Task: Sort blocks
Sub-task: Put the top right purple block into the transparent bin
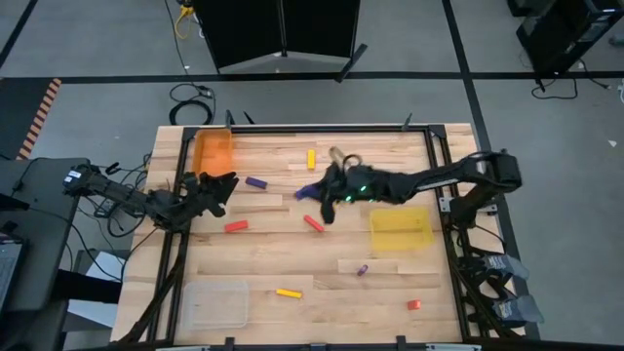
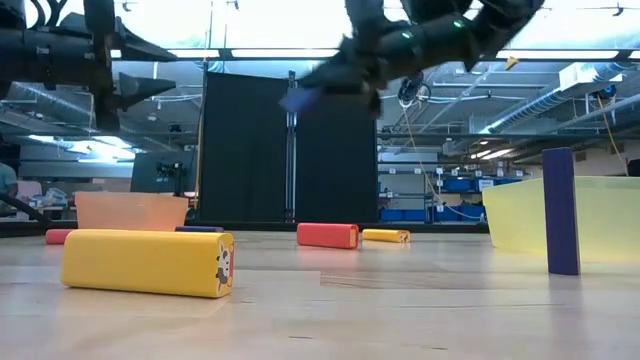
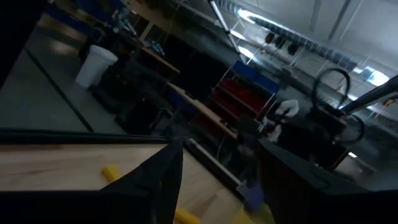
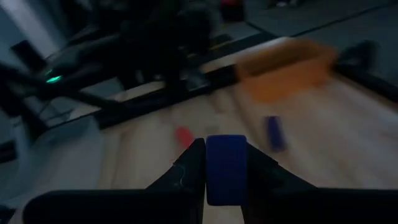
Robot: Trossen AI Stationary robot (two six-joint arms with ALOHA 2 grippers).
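The right tool (image 4: pixel 225 171) hangs above the middle of the tabletop (image 1: pixel 292 258), pinching a purple block (image 4: pixel 226 168) between its fingers. The left tool (image 1: pixel 216 187), its fingers spread, waits beside the orange tray (image 1: pixel 214 151). Red, yellow and purple blocks lie scattered on the wood; one purple block (image 2: pixel 560 211) stands upright near the yellow tray (image 1: pixel 401 229).
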